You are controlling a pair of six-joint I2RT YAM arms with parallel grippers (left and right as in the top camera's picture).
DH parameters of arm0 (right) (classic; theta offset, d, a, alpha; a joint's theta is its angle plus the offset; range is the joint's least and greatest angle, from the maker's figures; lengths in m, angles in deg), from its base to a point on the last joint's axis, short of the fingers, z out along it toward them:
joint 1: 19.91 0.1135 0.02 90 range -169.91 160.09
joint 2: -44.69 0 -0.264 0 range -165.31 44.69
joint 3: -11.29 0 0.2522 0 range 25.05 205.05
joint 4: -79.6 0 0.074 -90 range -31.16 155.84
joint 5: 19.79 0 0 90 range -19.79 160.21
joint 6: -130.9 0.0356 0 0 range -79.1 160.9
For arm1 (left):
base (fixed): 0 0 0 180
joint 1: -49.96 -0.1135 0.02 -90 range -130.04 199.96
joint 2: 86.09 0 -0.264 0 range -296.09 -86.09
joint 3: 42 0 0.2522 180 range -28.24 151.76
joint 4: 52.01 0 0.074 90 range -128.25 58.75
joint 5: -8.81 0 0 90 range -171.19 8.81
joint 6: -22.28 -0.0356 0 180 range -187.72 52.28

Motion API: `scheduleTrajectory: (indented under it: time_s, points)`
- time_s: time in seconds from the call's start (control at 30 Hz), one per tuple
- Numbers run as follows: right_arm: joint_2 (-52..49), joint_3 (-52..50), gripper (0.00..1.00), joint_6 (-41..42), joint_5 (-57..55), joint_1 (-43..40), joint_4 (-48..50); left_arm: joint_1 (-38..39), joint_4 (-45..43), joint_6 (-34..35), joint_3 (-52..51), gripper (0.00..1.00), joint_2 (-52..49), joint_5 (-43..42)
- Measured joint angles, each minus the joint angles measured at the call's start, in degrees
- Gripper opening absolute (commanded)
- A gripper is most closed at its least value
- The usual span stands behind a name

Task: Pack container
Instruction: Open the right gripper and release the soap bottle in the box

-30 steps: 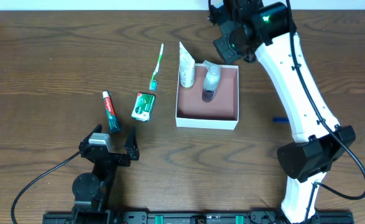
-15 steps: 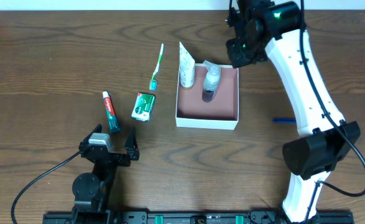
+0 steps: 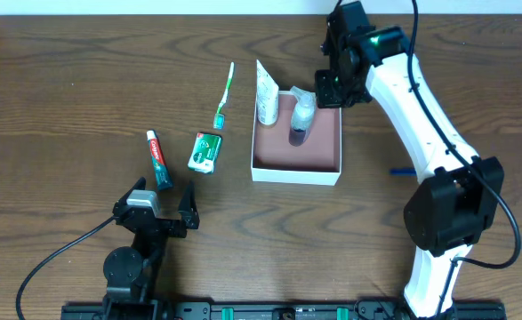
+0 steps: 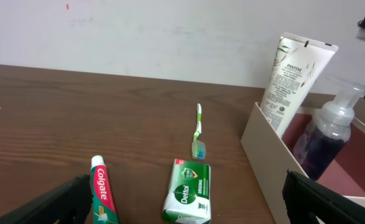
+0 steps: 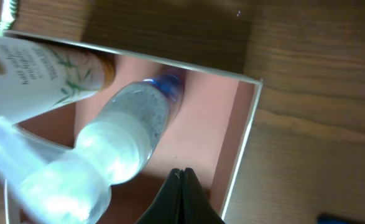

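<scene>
The container point(image 3: 294, 175), a white-walled square box with a reddish-brown floor point(image 5: 201, 137), sits at mid-table. A clear pump bottle point(image 3: 301, 116) stands inside it. A white tube point(image 3: 266, 93) stands upright at its back left corner. My right gripper point(image 3: 332, 84) hangs over the back right corner, just right of the pump bottle point(image 5: 126, 130), shut and holding nothing point(image 5: 181, 171). My left gripper point(image 3: 158, 206) rests open near the front edge. Beyond it lie a toothpaste tube point(image 4: 101, 196), a green soap packet point(image 4: 187, 199) and a toothbrush point(image 4: 198, 132).
The toothpaste point(image 3: 159, 159), soap packet point(image 3: 205, 152) and toothbrush point(image 3: 224, 93) lie in a row left of the container. A small blue object point(image 3: 401, 170) lies on the table to its right, beside the right arm's white link. A pale wall borders the far edge.
My right arm has swung in from behind the container and its shut gripper now sits over the back right corner by the pump bottle. The left arm has not moved.
</scene>
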Motion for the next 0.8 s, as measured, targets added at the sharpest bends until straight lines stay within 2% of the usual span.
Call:
scheduleTrajectory:
  time_s: [0.3, 0.8]
  points:
    - [0.0, -7.2, 0.01, 4.3, 0.8, 0.0, 7.1, 0.0, 0.0, 0.0, 0.0, 0.98, 0.0, 0.0]
    - [0.0, -11.8, 0.01, 8.0, 3.4, 0.0, 13.6, 0.0, 0.0, 0.0, 0.0, 0.98, 0.0, 0.0]
